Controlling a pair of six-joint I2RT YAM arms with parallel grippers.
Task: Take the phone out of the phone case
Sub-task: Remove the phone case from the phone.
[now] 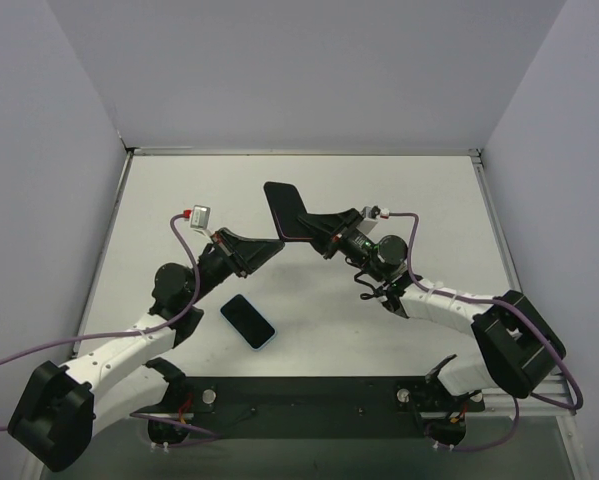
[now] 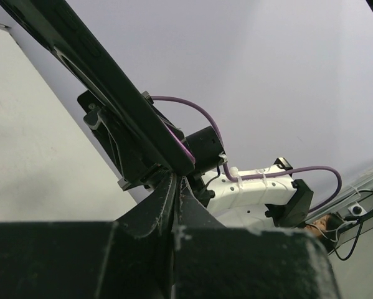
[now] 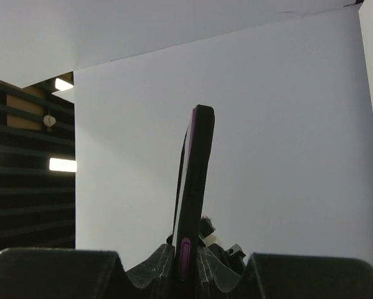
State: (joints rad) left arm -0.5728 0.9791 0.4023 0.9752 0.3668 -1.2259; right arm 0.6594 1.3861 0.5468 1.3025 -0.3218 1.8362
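You are still working to get the phone out of its case: your right gripper [image 3: 185,258] pinches the black case, with the purple-edged phone still in it, upright in the air, while another, blue-rimmed phone [image 1: 247,320] lies flat on the table [image 1: 409,200], well apart from the case and nearer the arm bases. Your left gripper [image 1: 271,247], fingers pressed together, touches the case's lower corner. Next, use it to pull the phone out of the case.

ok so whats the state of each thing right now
phone: still in the case, held up in the air
case: held up off the table
right gripper: shut on the case
left gripper: shut, tips at the case's end, grip unclear
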